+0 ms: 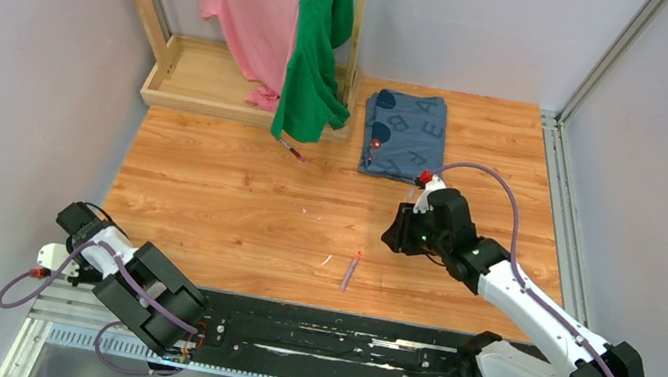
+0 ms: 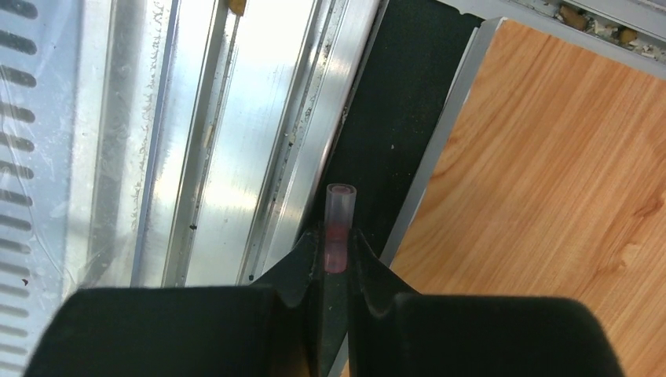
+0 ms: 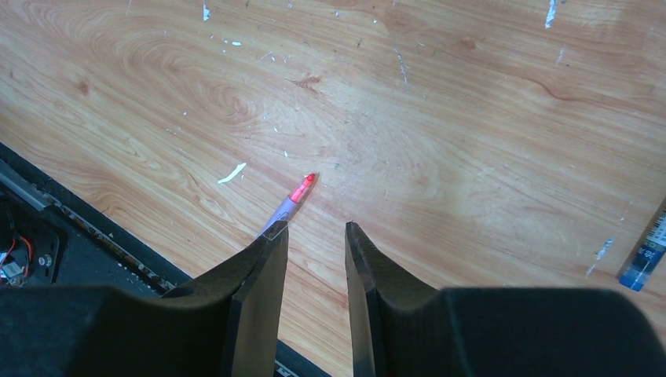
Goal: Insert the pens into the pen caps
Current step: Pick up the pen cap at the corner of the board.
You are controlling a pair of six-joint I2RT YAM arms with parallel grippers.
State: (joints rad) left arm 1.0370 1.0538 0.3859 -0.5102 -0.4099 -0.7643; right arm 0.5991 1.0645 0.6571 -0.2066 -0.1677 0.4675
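left end effector [image 2: 339, 239] fills the bottom of its own wrist view. its two black fingers are closed on a pen cap [image 2: 341, 210]. cap is a short translucent tube, pinkish in its lower half, open mouth pointing away from the fingers. most of its length sticks out past the fingertips. under it: an aluminium rail [image 2: 220, 118], then a strip of black mat [image 2: 400, 102], then the wood edge of the table [image 2: 550, 173]. from above, the left arm sits folded back over the near left corner, off the wood.

right end effector [image 3: 314, 232] hangs over the table with its jaws apart, a clear gap between the fingers and nothing in it. overhead view puts it right of centre, well in from the near edge.

purple pen [image 3: 292, 200] lies flat on the wood beyond the right end effector's fingertips. red tip shows, back end is hidden behind one finger. from above it lies near the table's front edge, between the two arms, and nothing touches it. white sliver [image 3: 232, 173] lies near it, apart.

dark red pen [image 1: 292, 149] lies on the table at the far side, just below the hem of a green shirt [image 1: 316, 54].

blue pen [image 3: 645, 259] is cut off by the frame edge in the right wrist view. only one end shows.

far end of the table: folded blue shirt [image 1: 406, 134] lying flat. pink shirt [image 1: 243, 2] hangs beside the green one on a wooden rack [image 1: 199, 86].
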